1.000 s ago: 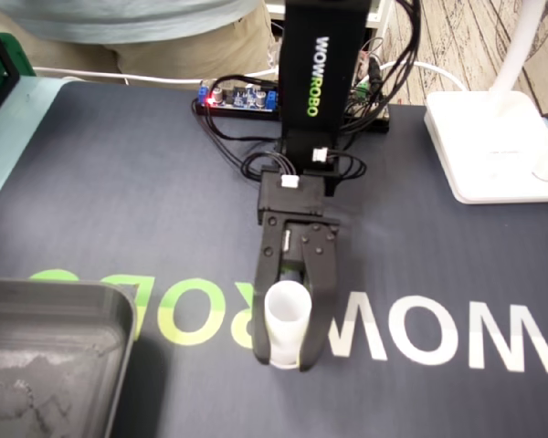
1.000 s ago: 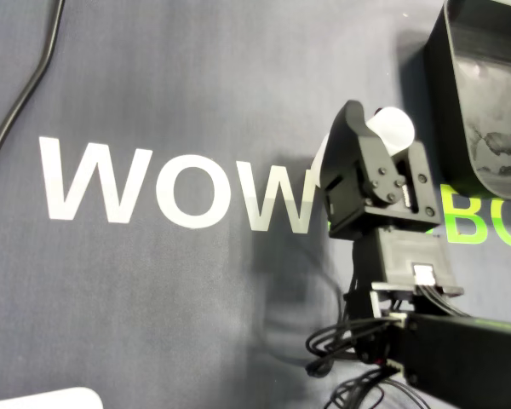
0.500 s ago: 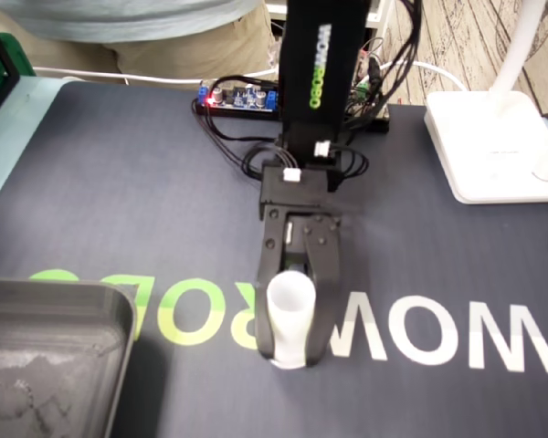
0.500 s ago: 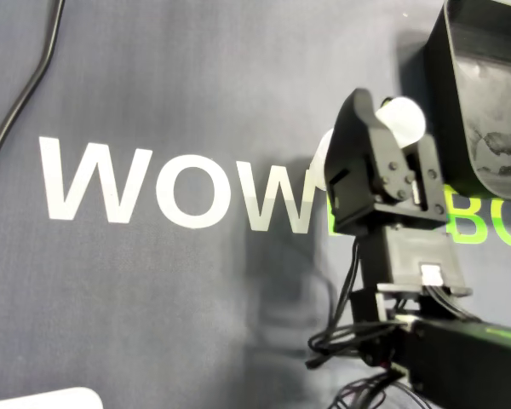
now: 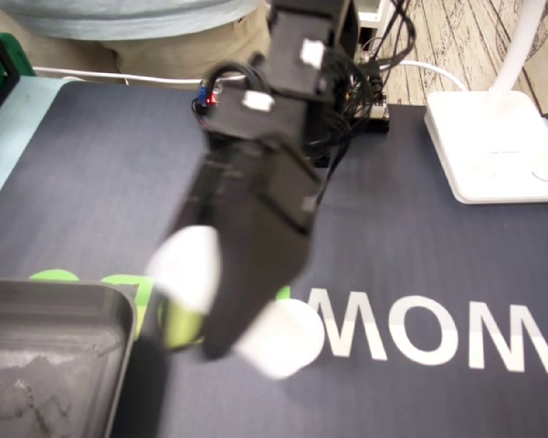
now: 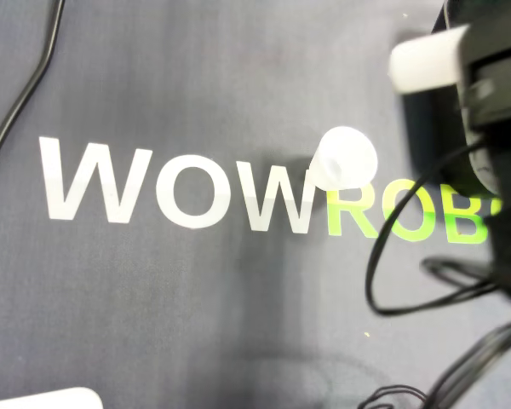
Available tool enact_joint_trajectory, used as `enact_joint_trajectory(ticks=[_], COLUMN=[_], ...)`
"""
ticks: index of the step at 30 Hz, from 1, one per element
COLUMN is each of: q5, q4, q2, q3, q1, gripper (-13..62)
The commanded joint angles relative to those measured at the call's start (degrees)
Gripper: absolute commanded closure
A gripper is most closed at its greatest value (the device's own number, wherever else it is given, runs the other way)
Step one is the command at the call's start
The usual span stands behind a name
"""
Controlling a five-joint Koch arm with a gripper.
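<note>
In the fixed view my gripper point(image 5: 201, 287) is raised and motion-blurred, shut on a white cup point(image 5: 186, 265) that hangs above the mat, just right of the grey tray point(image 5: 73, 294). A second white cup point(image 5: 279, 338) stands upright on the mat by the WOWROBO lettering, apart from the gripper. From overhead, the held cup point(image 6: 426, 60) lies tilted by the tray's left wall point(image 6: 422, 128), with the gripper point(image 6: 485, 77) at the right edge. The standing cup point(image 6: 343, 158) is left of it. The fingertips are too blurred to pick out one by one.
A white lamp base point(image 5: 493, 146) sits at the back right of the mat. Loose black cables point(image 6: 409, 281) trail from the arm, and another cable point(image 6: 25, 85) runs along the overhead view's left. A person point(image 5: 119, 27) stands behind the table.
The arm rose and swung towards the tray, carrying one white cup. A second cup stayed on the mat, now uncovered.
</note>
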Motion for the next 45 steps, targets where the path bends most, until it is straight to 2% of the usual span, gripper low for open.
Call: enact_joint_trajectory(ticks=[1,4,11,16,25,34,45], q5=[5.7,19.3,43.4,67.1,90.0,102.0,102.4], q4=[2.5,10.7,12.3,8.6,-2.0,-8.9,-10.3], q2=[-0.4,-7.6,-20.8,-28.7,-36.7,-38.7,-39.7], q3=[-5.5,-17.7,-33.6,-38.4,-38.3,-35.9,-35.7], q1=[1.6,6.9,13.9,17.5,20.1,20.7,22.2], gripper=[47.5,47.5,47.5,47.5,47.5,47.5,47.5])
